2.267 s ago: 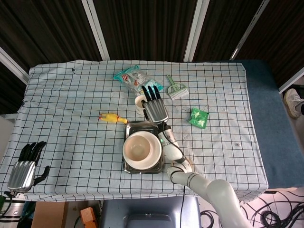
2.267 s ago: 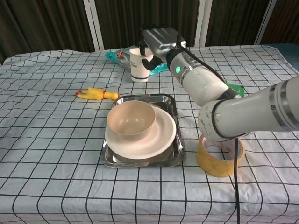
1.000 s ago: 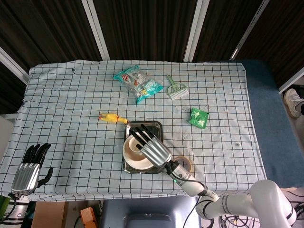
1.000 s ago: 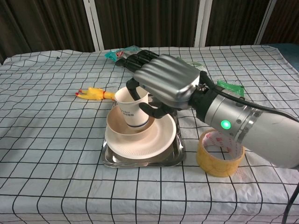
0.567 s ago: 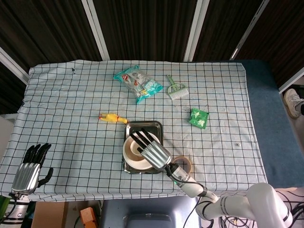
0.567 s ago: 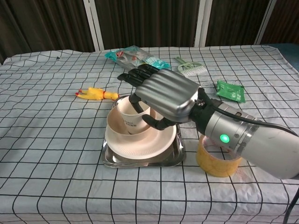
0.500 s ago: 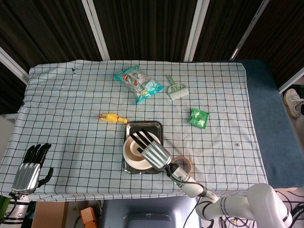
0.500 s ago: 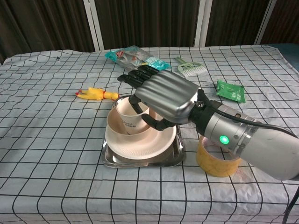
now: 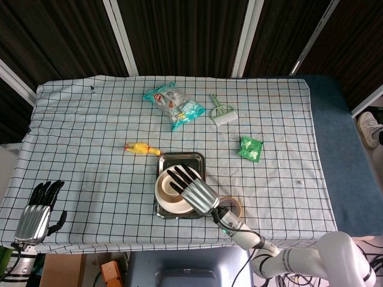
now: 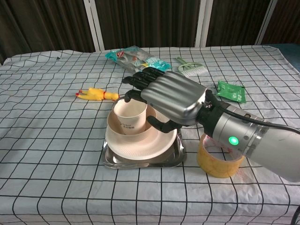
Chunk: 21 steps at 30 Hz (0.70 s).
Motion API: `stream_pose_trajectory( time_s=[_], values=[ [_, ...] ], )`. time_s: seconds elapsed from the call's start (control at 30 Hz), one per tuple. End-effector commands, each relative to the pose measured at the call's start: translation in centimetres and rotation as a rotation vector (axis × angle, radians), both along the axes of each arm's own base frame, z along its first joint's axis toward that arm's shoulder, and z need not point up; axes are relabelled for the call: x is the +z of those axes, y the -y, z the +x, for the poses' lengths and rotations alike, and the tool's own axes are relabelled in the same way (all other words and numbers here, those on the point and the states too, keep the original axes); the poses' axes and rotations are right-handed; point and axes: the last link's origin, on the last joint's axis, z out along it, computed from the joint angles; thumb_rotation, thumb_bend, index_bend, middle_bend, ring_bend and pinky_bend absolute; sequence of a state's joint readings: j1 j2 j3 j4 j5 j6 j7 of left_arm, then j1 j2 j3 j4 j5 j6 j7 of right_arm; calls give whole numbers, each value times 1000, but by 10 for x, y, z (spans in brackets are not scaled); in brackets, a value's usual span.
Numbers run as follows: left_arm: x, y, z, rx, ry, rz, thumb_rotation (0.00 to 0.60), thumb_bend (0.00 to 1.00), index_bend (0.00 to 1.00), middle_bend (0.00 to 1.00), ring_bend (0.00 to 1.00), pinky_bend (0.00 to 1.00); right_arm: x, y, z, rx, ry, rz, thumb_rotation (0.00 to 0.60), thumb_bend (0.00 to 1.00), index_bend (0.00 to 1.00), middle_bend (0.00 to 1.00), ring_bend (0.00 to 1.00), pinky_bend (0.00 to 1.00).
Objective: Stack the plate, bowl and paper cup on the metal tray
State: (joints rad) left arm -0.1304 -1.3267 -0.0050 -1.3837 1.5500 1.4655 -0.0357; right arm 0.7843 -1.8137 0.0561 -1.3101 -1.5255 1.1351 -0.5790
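Note:
A white paper cup [image 10: 130, 115] stands upright in the cream bowl [image 10: 123, 133]. The bowl sits on the cream plate [image 10: 157, 140], which lies on the metal tray [image 10: 140, 162]. My right hand [image 10: 172, 99] hovers just right of the cup with its fingers spread over the rim and holds nothing. In the head view the right hand [image 9: 195, 191] covers part of the bowl [image 9: 164, 192] and tray [image 9: 182, 159]. My left hand [image 9: 37, 213] hangs off the table's front left corner, fingers apart and empty.
A tape roll [image 10: 219, 161] lies right of the tray under my right forearm. A yellow rubber chicken [image 10: 96, 94] is left of the tray. At the back lie a snack bag [image 9: 173, 103], a green brush [image 9: 221, 110] and a green packet [image 9: 250, 148].
My right hand brought the cup from behind the tray and set it in the bowl. Its fingers have since come off the cup and the hand has shifted slightly right. The left hand is still.

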Motion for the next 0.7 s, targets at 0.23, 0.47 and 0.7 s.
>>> stream_pose_trajectory(
  time_s=[0.23,0.47,0.7],
  values=[
    [10,8,3,-12,1,19,600,422,0,63,0,25,83,-22,-37,-145,82,-81,600,416,58,0,0,0],
    [17,16,5,-7,-24,27,600,424,0,60,0,23,179,-70,-122,-476,39,-253,600,412,0,0,0,0],
    [9,20,7,22,-98,-40,600,423,0,54,0,9,214,-124,-204,-754,73,-353,600,412,0,0,0,0]
  ],
)
